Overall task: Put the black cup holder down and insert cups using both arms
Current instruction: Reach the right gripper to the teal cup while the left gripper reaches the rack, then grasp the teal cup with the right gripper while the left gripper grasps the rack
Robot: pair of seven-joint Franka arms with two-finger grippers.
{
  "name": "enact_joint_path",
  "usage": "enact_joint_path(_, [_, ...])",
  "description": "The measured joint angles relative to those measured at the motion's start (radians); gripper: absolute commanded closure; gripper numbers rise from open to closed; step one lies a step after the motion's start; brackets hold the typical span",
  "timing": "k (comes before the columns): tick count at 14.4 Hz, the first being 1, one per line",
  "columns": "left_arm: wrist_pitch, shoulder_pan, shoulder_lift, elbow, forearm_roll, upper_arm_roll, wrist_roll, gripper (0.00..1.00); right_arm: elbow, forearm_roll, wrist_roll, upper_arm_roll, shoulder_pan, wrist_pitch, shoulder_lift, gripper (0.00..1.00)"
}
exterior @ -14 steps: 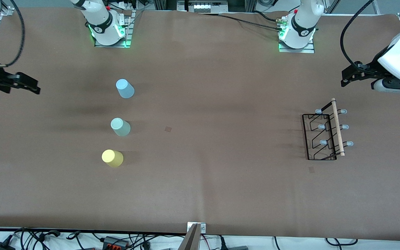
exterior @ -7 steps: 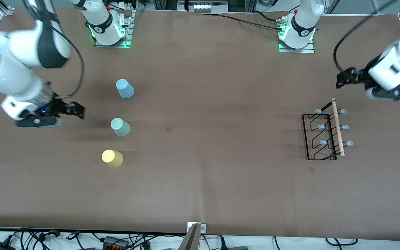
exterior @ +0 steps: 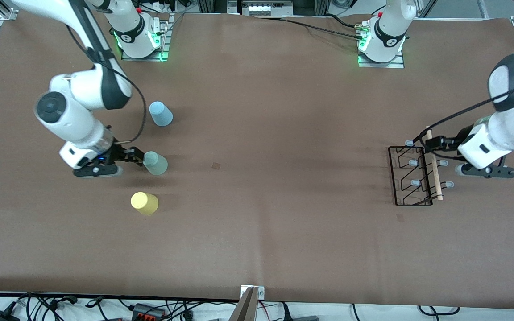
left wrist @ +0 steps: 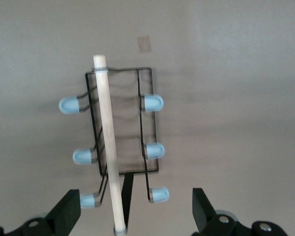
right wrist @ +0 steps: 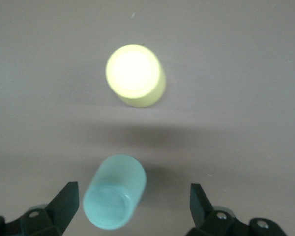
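Right hand (exterior: pixel 137 156) spread, fingers still above mint green cup (exterior: pixel 155 162). Left hand (exterior: pixel 427 142) spread over black cup holder's (exterior: pixel 413 176) wooden rod (exterior: pixel 433 167).

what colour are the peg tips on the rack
Pale blue, on the black rack; clearest in the left wrist view.

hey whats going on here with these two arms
Both arms are reaching for their first pick. The right gripper is open above the mint green cup, which stands between the blue cup and the yellow cup, the last nearest the front camera. At the left arm's end of the table, the left gripper is open over the black cup holder, near its wooden rod. Nothing is gripped yet.
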Motion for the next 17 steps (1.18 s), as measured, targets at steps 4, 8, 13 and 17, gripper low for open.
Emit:
enact_joint_path(4, [0.180, 0.008, 0.001, -0.123, 0.001, 0.000, 0.007, 0.00, -0.013, 0.001, 0.031, 0.000, 0.026, 0.069, 0.062, 0.00])
enact_joint_path(8, [0.228, 0.039, 0.023, -0.160, 0.002, 0.000, 0.010, 0.33, -0.057, 0.001, 0.061, 0.000, 0.032, 0.113, 0.081, 0.00])
enact_joint_path(13, [0.234, 0.058, 0.054, -0.168, 0.002, 0.000, 0.011, 0.77, -0.088, 0.001, 0.083, 0.000, 0.043, 0.134, 0.084, 0.00])
enact_joint_path(17, [0.234, 0.058, 0.056, -0.168, 0.002, 0.000, 0.011, 0.91, -0.097, 0.001, 0.091, 0.000, 0.043, 0.135, 0.087, 0.00])
